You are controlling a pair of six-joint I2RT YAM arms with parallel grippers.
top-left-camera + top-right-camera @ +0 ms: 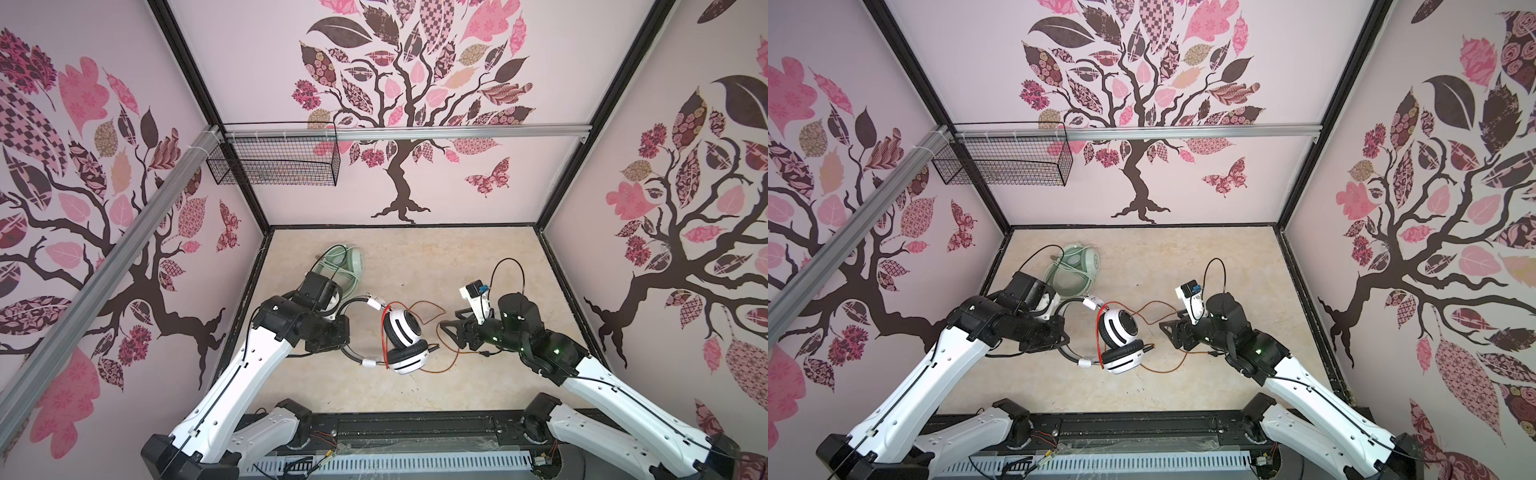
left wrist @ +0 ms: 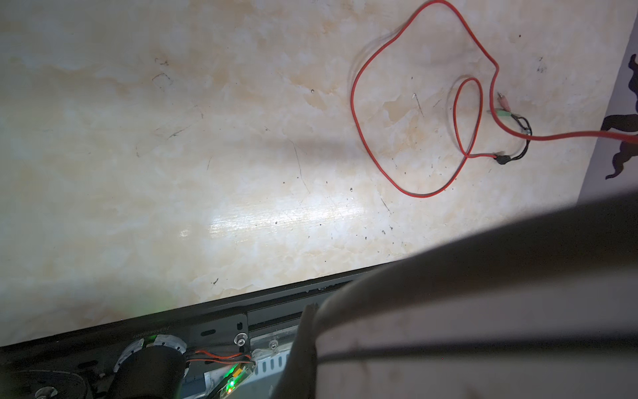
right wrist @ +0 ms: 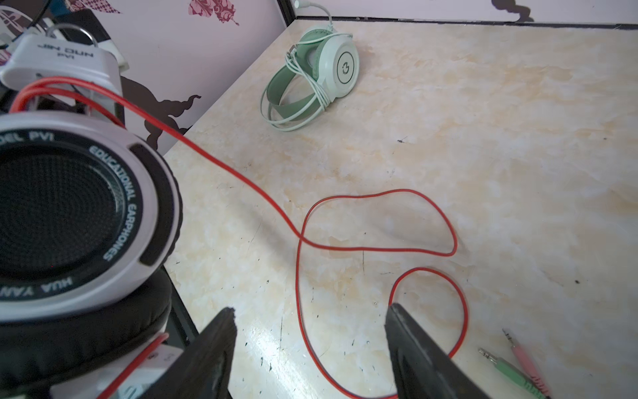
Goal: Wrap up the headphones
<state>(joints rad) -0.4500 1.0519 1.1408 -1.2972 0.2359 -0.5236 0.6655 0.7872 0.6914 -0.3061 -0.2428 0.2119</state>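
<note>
Your left gripper [image 2: 309, 330] is closed on the white-and-black headphones [image 3: 74, 210], mid-scene. Legible markings: "JIN DUN PV1", "EDUCATIONAL EARPHONES", "HUA YAN". Your right gripper [image 3: 310, 312] stands wide apart, holding nothing, above the loose orange-red cable [image 3: 379, 196]. The mint-green headphones [image 3: 333, 67] lie back-left, cable wound.

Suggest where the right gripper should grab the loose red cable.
Probably the straight strand of the red cable lying inside the open right gripper. Come straight down from above: it lies flat on the table, clear of the plugs and the white-and-black headphones.
</note>
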